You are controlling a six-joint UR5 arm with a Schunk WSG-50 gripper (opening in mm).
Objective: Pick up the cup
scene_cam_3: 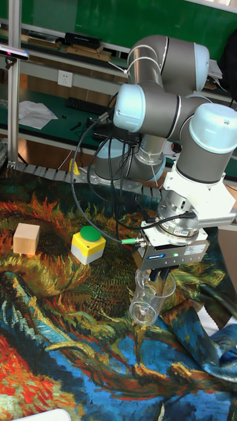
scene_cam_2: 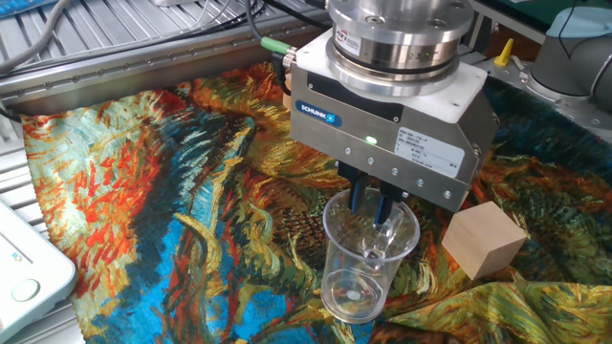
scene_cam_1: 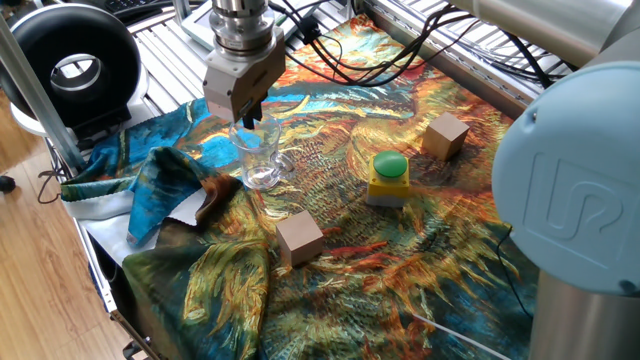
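The cup [scene_cam_1: 258, 158] is a clear glass mug standing upright on the painted cloth [scene_cam_1: 330, 120]; it also shows in the other fixed view [scene_cam_2: 368, 263] and the tall view [scene_cam_3: 149, 301]. My gripper [scene_cam_2: 369, 205] hangs straight down over the cup's open mouth, its two dark fingers slightly parted. Both fingers are at the cup's mouth, within the rim. The gap looks wider than the glass wall. The gripper appears in the first fixed view [scene_cam_1: 250, 118] and the tall view [scene_cam_3: 157, 275] right above the mouth.
Two wooden cubes [scene_cam_1: 299, 238] [scene_cam_1: 445, 134] and a yellow box with a green button [scene_cam_1: 388, 177] sit on the cloth to the right of the cup. A bunched fold of cloth [scene_cam_1: 170, 190] rises to its left. Cables [scene_cam_1: 340, 50] trail across the back.
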